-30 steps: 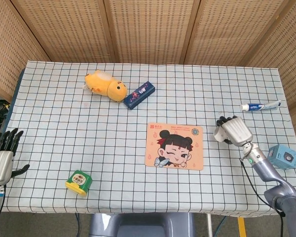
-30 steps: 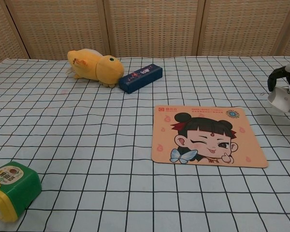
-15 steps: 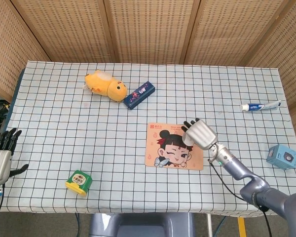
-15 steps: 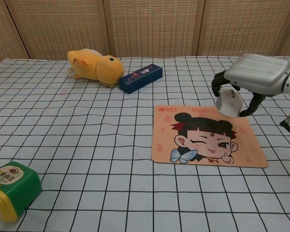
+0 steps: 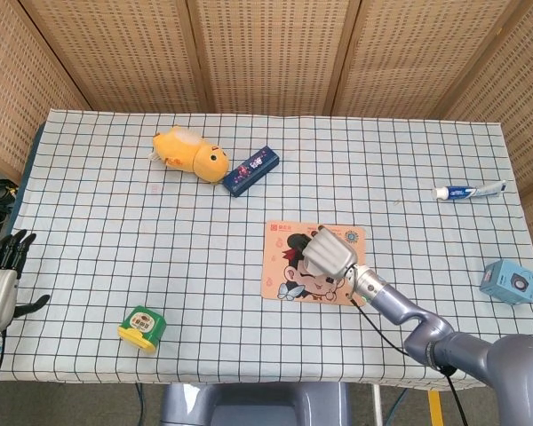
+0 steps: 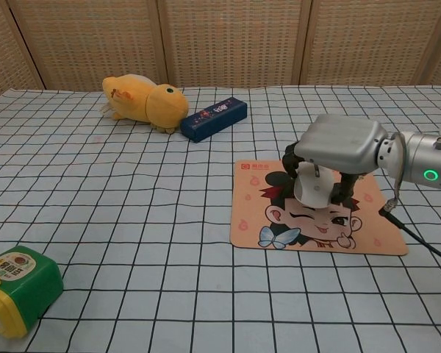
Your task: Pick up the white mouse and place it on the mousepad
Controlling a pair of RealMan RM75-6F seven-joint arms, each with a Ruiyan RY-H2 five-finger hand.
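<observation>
The right hand has a smooth, matt silver shell like metal. The white mouse looks like smooth plastic. The mousepad is matt and printed. A soft checked cloth covers the bench; the plush toy is fuzzy.

silver-backed right hand with black fingers, grey arm, green light, black cable

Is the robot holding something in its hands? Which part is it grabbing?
The right hand grips the small white mouse from above, by its sides. The left hand holds nothing.
</observation>
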